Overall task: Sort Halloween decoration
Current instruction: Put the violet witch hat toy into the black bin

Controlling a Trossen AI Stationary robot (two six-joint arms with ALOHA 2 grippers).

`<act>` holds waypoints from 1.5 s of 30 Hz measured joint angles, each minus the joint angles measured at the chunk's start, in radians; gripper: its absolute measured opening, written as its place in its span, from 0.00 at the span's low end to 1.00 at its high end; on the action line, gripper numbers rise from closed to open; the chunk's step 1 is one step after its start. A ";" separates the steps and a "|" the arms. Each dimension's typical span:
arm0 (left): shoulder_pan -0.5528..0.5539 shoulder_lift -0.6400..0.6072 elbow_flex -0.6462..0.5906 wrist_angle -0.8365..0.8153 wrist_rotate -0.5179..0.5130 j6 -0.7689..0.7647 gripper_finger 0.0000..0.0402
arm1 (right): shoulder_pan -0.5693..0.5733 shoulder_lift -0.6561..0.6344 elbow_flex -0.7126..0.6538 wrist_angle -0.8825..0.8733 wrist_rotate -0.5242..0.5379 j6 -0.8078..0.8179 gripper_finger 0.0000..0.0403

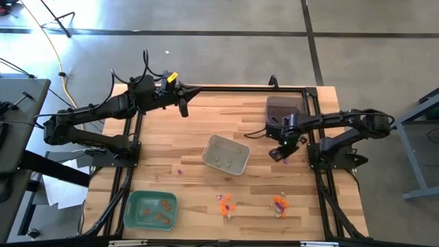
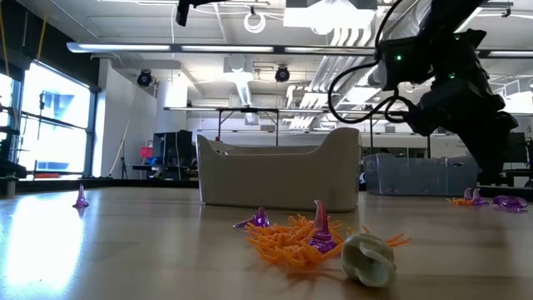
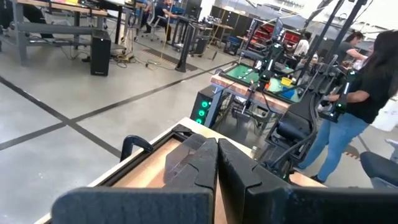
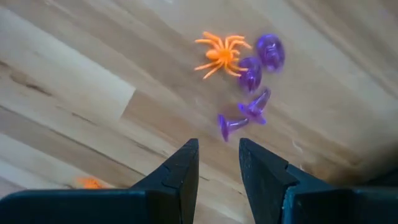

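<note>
The Halloween decoration lies in small heaps on the wooden table. An orange spider [image 4: 221, 55] and several purple trinkets [image 4: 252, 93] lie just beyond my right gripper [image 4: 217, 144]. That gripper is open, points steeply down over bare wood and has nothing between its fingers. It hovers right of the grey tray [image 1: 226, 154]. Two orange heaps [image 1: 225, 204] [image 1: 280, 204] sit near the front edge. One of them, mixed with purple pieces [image 2: 291, 237] and a pale trinket [image 2: 369, 258], lies in the foreground of the low view. My left gripper [image 1: 184, 108] is shut, held high and level at the far left.
A green tray [image 1: 151, 209] holding a few orange pieces stands at the front left. A dark tray [image 1: 285, 110] stands at the far right, behind my right arm. A single purple trinket [image 1: 180, 171] lies left of the grey tray. People stand in the room beyond the table [image 3: 354, 112].
</note>
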 joint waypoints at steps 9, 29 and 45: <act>0.000 0.000 0.000 -0.002 0.022 -0.006 0.00 | 0.008 0.000 0.000 -0.003 0.125 0.016 0.27; -0.020 0.000 0.000 -0.012 0.094 -0.029 0.00 | 0.037 0.000 -0.072 0.066 0.104 0.094 0.27; -0.019 0.000 0.000 -0.012 0.064 -0.020 0.00 | 0.063 0.000 -0.163 0.223 0.119 0.155 0.27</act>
